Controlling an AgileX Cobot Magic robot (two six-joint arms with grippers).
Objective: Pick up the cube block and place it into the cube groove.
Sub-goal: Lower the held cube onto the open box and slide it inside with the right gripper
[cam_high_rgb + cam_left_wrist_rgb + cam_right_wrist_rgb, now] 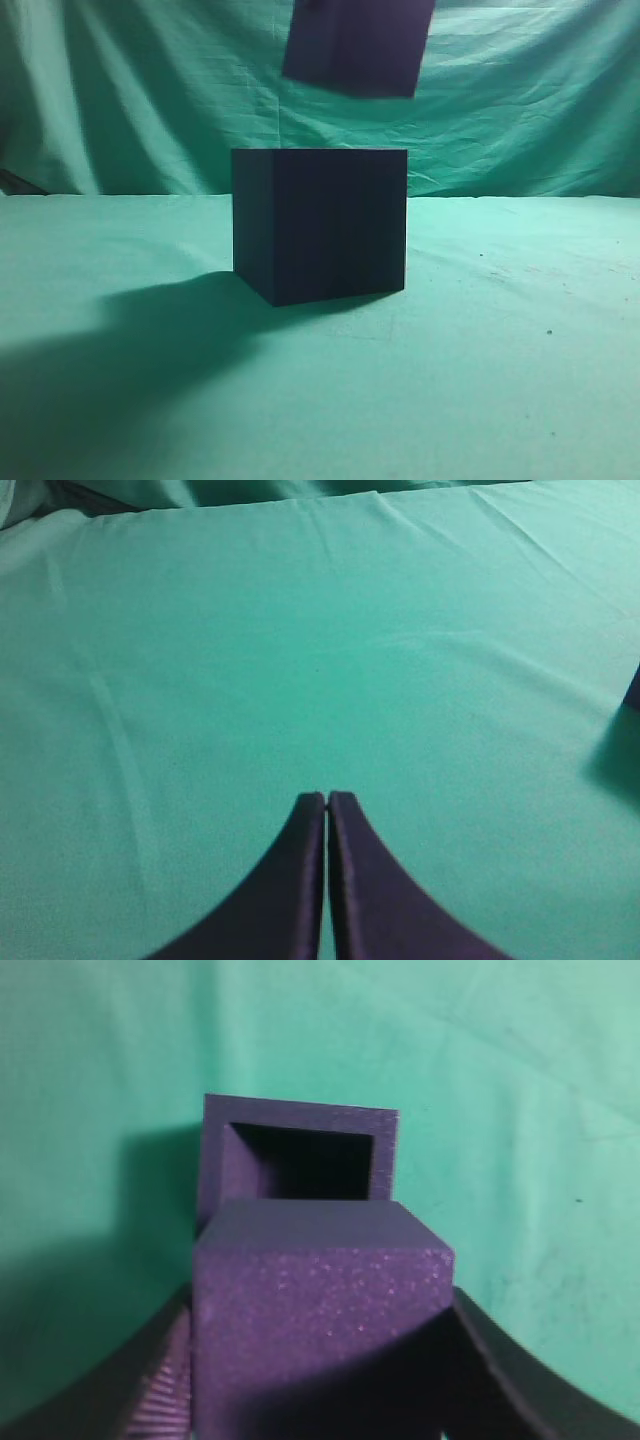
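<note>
— Nearest the right wrist camera, what do you see?

— Block (320, 1310), dark purple, filling the lower frame, pinched between the right gripper's (320, 1400) two fingers (165, 1380), which press its left and right sides.

— And beyond it?

— Groove (305, 1160), a square recess open in the top of the box (215, 1150), lying just past the block's far edge. Green cloth (520, 1110) lies all round.

— Going left to right, what does the left arm show?

— Left gripper (327, 798) has its two dark fingers (290, 880) pressed together, holding nothing, over bare cloth. At the far right edge of that view a dark sliver and a shadow show; I cannot tell what they belong to.

— And from the front?

— Box stands on the cloth at the middle, one corner turned toward the camera, its shadow falling to the left. Block hangs in the air above it, slightly tilted and a little right of the box's centre, well clear of the box top, cut off by the frame's upper edge. Neither gripper shows there.
</note>
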